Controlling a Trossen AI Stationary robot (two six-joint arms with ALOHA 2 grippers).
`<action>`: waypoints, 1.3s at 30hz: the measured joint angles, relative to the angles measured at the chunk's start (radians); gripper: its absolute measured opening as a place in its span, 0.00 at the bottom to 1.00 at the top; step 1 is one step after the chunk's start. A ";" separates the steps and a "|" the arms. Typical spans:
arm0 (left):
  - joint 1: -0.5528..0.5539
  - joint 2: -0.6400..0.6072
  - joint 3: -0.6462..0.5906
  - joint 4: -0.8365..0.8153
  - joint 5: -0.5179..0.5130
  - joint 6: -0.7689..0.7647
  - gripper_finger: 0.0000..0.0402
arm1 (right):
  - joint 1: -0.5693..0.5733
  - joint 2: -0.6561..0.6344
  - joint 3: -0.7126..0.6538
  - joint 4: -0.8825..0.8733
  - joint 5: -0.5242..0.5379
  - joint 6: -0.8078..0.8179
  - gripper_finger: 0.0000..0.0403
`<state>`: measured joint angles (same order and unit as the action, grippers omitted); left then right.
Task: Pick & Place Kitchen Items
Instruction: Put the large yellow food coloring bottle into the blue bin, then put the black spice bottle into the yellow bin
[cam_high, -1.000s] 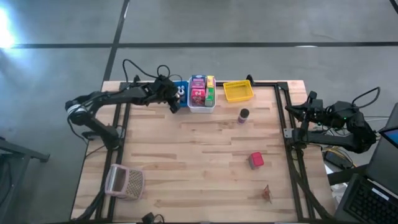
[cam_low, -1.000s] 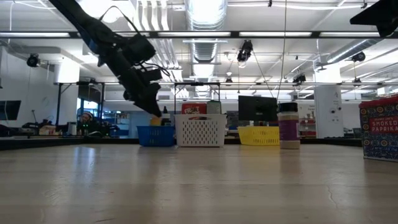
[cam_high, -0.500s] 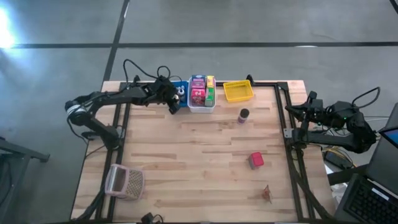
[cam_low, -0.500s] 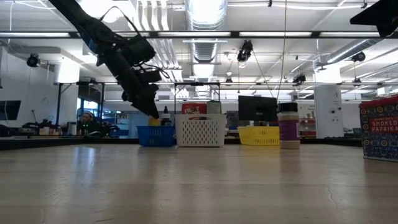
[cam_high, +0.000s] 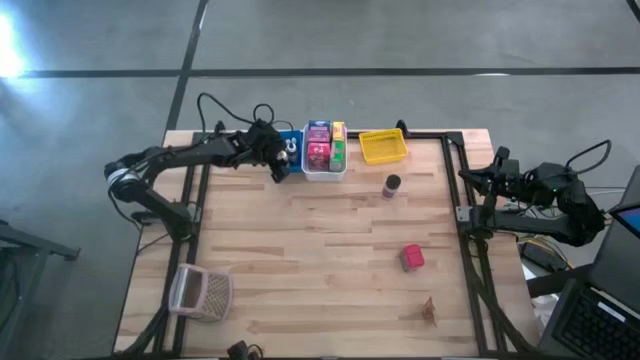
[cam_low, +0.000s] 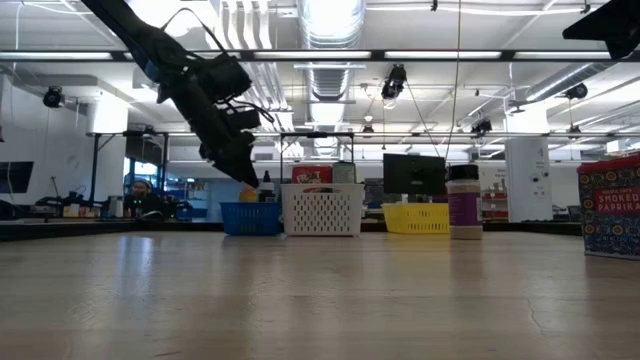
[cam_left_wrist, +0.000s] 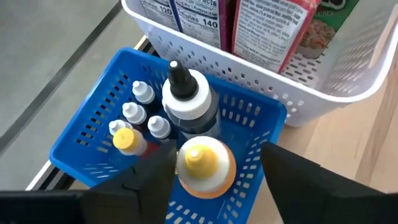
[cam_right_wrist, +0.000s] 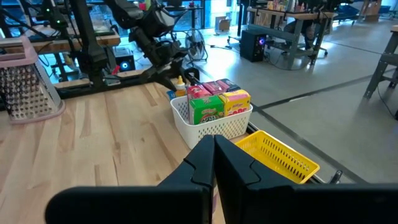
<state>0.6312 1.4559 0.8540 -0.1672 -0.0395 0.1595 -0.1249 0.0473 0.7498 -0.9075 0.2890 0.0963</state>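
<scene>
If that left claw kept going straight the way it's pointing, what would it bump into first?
Most likely the yellow-capped bottle standing in the blue bin: it sits right between the left gripper's open fingers, though depth is hard to judge.

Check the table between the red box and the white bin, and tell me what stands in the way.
Nothing visible does. In the high view the red box sits alone on bare wood, and the stretch up to the white bin holds nothing. The dark jar stands off to the side, nearer the yellow bin, not on that line.
</scene>
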 joint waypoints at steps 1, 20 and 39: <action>0.000 0.000 0.008 -0.016 0.000 0.006 0.60 | 0.000 0.000 0.000 0.000 0.000 0.000 0.02; -0.066 -0.236 0.185 -0.279 -0.005 -0.009 0.62 | 0.000 0.000 0.000 0.000 0.000 0.000 0.02; -0.483 -0.630 -0.203 0.090 0.006 -0.140 0.62 | 0.000 0.001 0.000 0.226 0.003 0.105 0.02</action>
<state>0.1485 0.8260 0.6507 -0.0771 -0.0333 0.0191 -0.1251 0.0480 0.7498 -0.6814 0.2918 0.2015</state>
